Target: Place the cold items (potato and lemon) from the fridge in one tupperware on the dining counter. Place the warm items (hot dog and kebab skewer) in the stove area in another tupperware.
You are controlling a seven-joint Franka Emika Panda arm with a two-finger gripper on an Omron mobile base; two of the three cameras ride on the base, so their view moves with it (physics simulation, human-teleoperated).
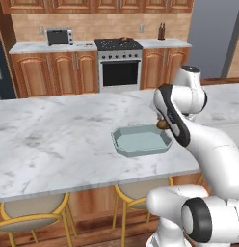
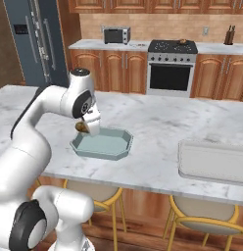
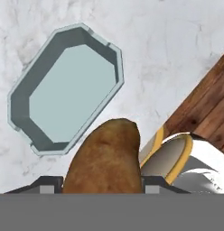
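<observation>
My gripper [image 3: 105,185] is shut on a brown potato [image 3: 107,158], which sticks out past the fingertips. In the base views the potato [image 1: 162,124] [image 2: 82,127] hangs just above the marble dining counter [image 1: 54,140], at the far edge of an empty pale blue octagonal tupperware [image 1: 142,141] [image 2: 101,144]. Seen from the hand, that tupperware [image 3: 23,108] lies up and to the left of the potato. The lemon is out of view. A small brown item [image 2: 182,41] lies on the stove, too small to name.
A flat pale container [image 2: 214,162] rests on the counter to the right. Yellow-framed stools [image 1: 32,212] stand under the near edge. At the back are the stove [image 1: 119,46], a toaster oven [image 1: 59,36] and the dark fridge [image 2: 35,39].
</observation>
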